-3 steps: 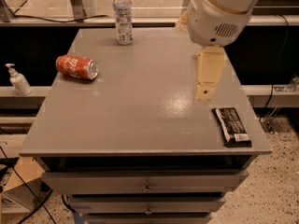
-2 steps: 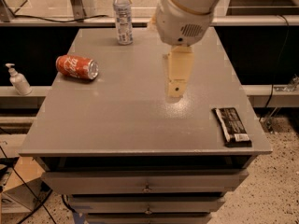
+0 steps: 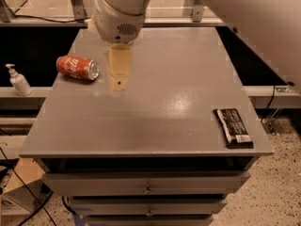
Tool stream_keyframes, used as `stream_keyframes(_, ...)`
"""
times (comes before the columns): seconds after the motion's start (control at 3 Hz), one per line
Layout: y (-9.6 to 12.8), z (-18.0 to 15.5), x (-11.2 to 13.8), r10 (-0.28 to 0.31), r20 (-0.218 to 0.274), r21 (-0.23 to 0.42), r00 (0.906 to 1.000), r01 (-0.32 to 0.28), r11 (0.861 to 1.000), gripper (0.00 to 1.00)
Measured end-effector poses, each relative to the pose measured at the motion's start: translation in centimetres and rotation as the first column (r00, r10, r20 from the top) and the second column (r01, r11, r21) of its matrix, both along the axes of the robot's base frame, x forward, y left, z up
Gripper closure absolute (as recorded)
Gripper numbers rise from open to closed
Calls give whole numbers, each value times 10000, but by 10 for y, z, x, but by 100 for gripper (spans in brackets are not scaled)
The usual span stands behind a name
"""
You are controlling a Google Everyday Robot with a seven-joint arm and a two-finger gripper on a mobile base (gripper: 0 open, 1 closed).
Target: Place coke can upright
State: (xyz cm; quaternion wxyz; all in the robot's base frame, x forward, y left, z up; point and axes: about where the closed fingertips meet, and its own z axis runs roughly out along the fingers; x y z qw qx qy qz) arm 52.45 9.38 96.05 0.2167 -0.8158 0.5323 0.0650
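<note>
The arm is sweeping across the grey table (image 3: 178, 102) towards the coke can (image 3: 77, 68), and that is the big change: a second ago the gripper (image 3: 119, 76) hangs far off to the right of the can, nearer the dark wrapped bar (image 3: 233, 127), and now it sits just right of the can, close beside its silver end but not touching it. The can itself has not budged; it lies on its side, red body pointing away from the gripper, lettering facing up. Whether the gripper is released or clenched I cannot tell from this angle, though nothing is in it. The clear bottle that stood well behind the can has dropped out of sight behind the arm's white housing. A pump bottle (image 3: 19, 80) stands off the table, beyond the can's far end. So the approach looks nearly finished; I reckon the grab comes next, and the can has yet to be lifted or stood on end.
</note>
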Motion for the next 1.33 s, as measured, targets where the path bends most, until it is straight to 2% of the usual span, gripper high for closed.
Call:
stream_keyframes(0.33, 8, -2, 2, 117, -27, 53, 9999, -117, 9999, 0)
stream_keyframes(0.67, 15, -9, 6, -73, -254, -33, 9997, 72, 10000, 0)
stream_keyframes(1.33, 80, -24, 43, 667, -271, 397, 9974, -656, 9971, 0)
